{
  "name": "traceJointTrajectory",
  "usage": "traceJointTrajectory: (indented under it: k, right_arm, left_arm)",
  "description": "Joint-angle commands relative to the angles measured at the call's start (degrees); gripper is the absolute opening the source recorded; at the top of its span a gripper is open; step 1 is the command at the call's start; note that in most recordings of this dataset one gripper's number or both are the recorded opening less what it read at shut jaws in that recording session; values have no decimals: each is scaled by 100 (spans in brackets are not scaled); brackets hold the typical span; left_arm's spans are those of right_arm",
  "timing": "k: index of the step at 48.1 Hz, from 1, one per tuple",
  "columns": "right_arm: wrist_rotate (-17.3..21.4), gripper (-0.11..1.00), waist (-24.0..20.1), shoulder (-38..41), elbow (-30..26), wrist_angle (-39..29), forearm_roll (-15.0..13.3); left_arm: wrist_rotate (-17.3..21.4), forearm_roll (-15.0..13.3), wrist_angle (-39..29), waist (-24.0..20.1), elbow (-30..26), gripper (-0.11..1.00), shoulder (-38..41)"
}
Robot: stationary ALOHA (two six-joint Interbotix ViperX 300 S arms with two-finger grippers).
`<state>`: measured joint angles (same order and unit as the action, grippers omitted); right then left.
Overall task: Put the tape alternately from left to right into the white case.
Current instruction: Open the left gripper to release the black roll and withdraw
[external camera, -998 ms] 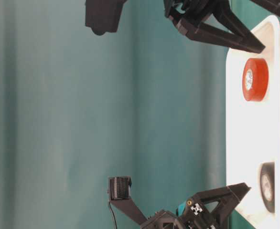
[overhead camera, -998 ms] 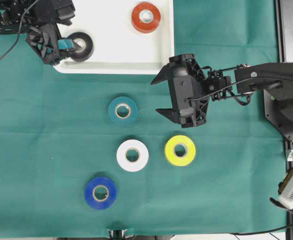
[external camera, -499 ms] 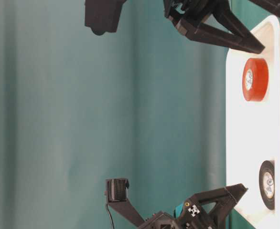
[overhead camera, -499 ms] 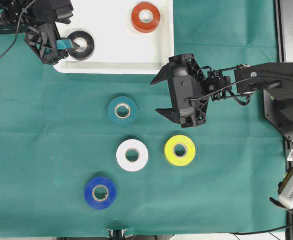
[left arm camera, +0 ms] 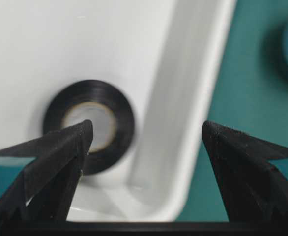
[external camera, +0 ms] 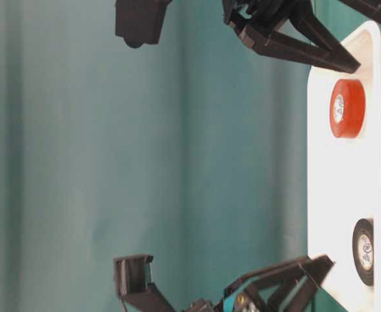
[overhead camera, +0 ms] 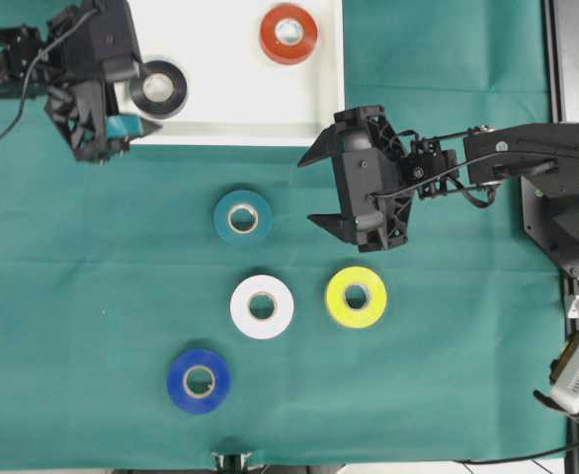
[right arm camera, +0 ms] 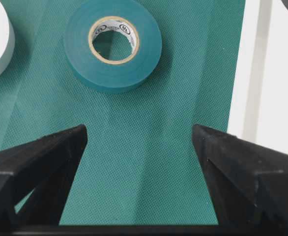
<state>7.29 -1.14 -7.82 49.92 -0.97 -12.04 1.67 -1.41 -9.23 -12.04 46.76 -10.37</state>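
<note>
Black roll (overhead camera: pixel 159 89) lies flat in the white case (overhead camera: pixel 232 99), down in its left front corner, and the red roll (overhead camera: pixel 289 34) sits further right near the case's back edge. The left gripper (overhead camera: pixel 100 126) hangs over the case's left front corner, jaws spread wide and empty. The right gripper (overhead camera: pixel 321 188) hovers over the green cloth (overhead camera: pixel 448 346) just off the case's right front corner, jaws apart, nothing between them. On the cloth wait the teal roll (overhead camera: pixel 243 218), white roll (overhead camera: pixel 262 307), yellow roll (overhead camera: pixel 357 296) and blue roll (overhead camera: pixel 199 381), blue nearest the front edge.
</note>
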Motion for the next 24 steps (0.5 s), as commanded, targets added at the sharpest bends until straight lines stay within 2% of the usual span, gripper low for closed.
traceJointTrajectory:
  k: [1, 12, 24]
  right_arm:
    - [9, 72, -9, -123, -44, 53, 9]
    - [9, 72, -9, -123, -44, 53, 9]
    - [9, 72, -9, -123, -44, 53, 9]
  left_arm:
    - [18, 9, 53, 255, -18, 99, -185]
    - [-9, 0, 53, 888, 79, 99, -325]
    - [-26, 0, 53, 1213, 237, 99, -422]
